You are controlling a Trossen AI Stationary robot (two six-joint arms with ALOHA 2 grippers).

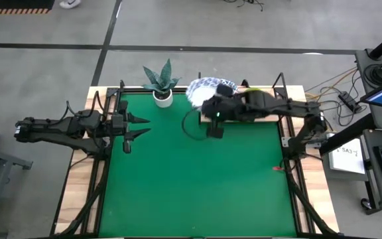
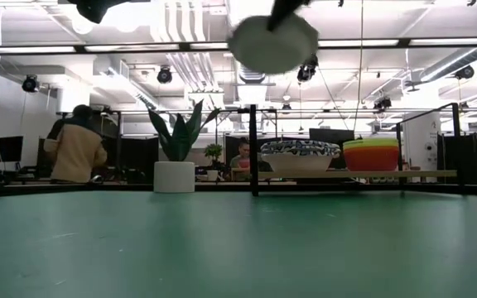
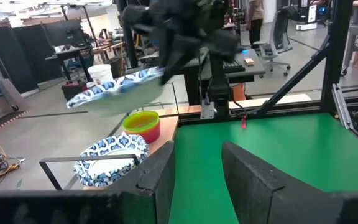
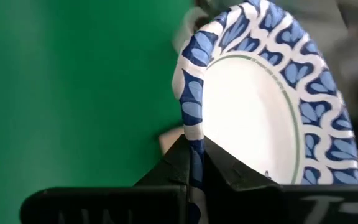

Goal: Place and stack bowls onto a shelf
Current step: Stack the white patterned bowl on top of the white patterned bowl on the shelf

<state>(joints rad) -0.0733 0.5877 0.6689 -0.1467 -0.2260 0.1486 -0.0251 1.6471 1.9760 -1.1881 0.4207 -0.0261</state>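
My right gripper [image 1: 209, 108] is shut on a wide white bowl with a blue patterned rim [image 1: 203, 89] and holds it high over the left end of the shelf [image 2: 387, 174]. In the low view this bowl [image 2: 273, 41] hangs near the ceiling lights. On the light wood shelf, another blue patterned bowl [image 2: 299, 156] rests on its base, with a stack of small coloured bowls [image 2: 374, 154] to its right. My left gripper [image 1: 146, 126] is open over the mat's left side and touches nothing. My right gripper pinches the blue-rimmed bowl's rim [image 4: 190, 140], on the side toward the table's near edge, with one finger inside the bowl and one outside. The bowl is lifted clear. It sits slightly tilted, mouth up, above the bowl on the shelf [image 3: 114, 158].
A white pot with a spiky green plant [image 1: 162, 86] stands just left of the shelf at the far edge. Thin black frame posts [image 2: 253, 149] rise at the shelf's ends. The green mat [image 1: 197, 179] covers the table. People sit and stand in the room behind.
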